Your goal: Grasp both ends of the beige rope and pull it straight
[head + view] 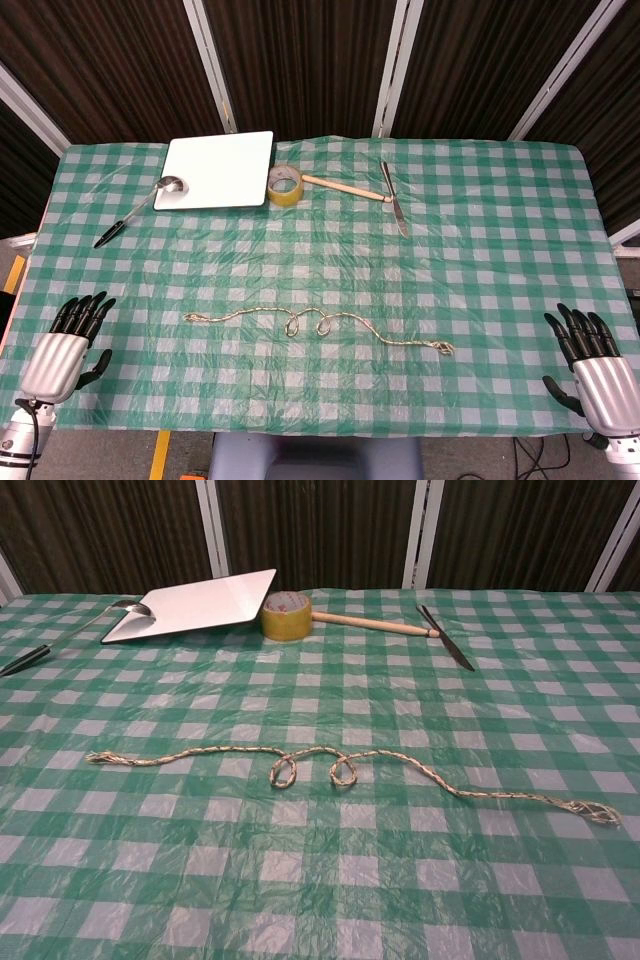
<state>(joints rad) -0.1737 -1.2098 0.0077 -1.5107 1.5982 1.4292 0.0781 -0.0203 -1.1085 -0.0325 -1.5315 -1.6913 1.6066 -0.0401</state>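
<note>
The beige rope (318, 325) lay slack with two loops; the left hand (68, 350) and right hand (595, 365) hovered open, flanking it, ready to reach its ends.

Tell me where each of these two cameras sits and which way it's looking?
Head view: high up, looking steeply down on the checked table; the left hand and right hand hover open at the near corners.
Chest view: lower, looking forward across the table toward the dark curtain; none of the robot's body shows.
Both show the beige rope with two loops, the white board, tape roll, spoon, wooden stick and knife.
</note>
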